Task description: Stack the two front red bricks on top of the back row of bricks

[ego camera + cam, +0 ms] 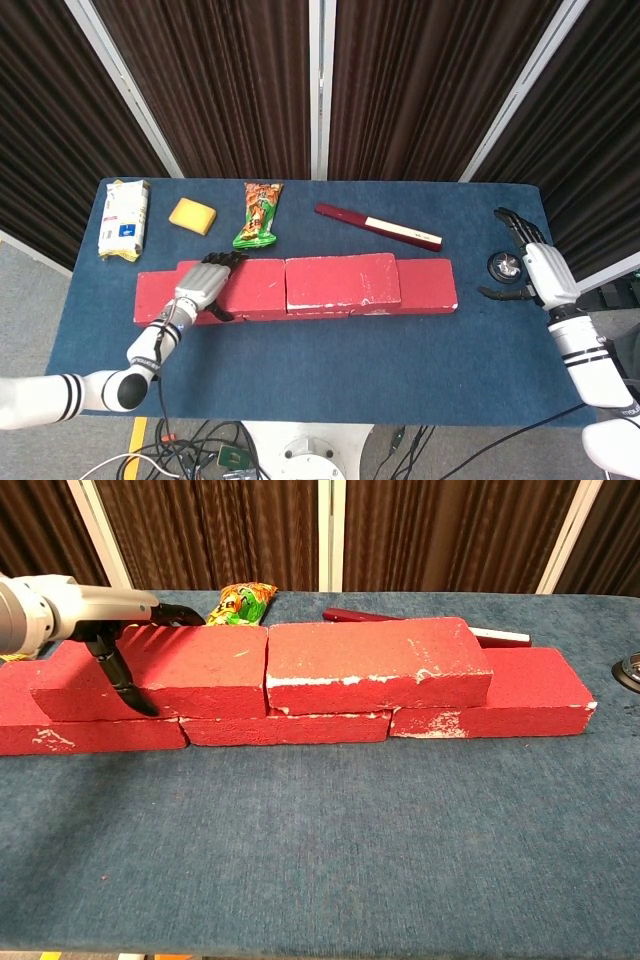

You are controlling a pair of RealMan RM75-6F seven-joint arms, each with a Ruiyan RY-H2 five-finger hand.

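Two upper bricks, left (160, 672) and right (372, 664), sit on the back row (487, 720) mid-frame. Left hand (203, 284) clasps the left one's end, thumb down its front. We judge them heavy, stiff, crumbly-edged; grip across the width. Right hand (528, 266) is spread, empty, far right.

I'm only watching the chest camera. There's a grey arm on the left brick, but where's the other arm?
Observer: The right hand is at the table's far right edge, off the bricks, beside a small round metal object.
Operator: Is it holding that?
Observer: No, its fingers are spread and hold nothing.
Operator: I see a green packet behind the bricks. Anything else back there?
Observer: Yes: left of the green snack packet lie a yellow sponge and a white and yellow packet.
Operator: And the left hand?
Observer: The left hand rests on the upper left brick.
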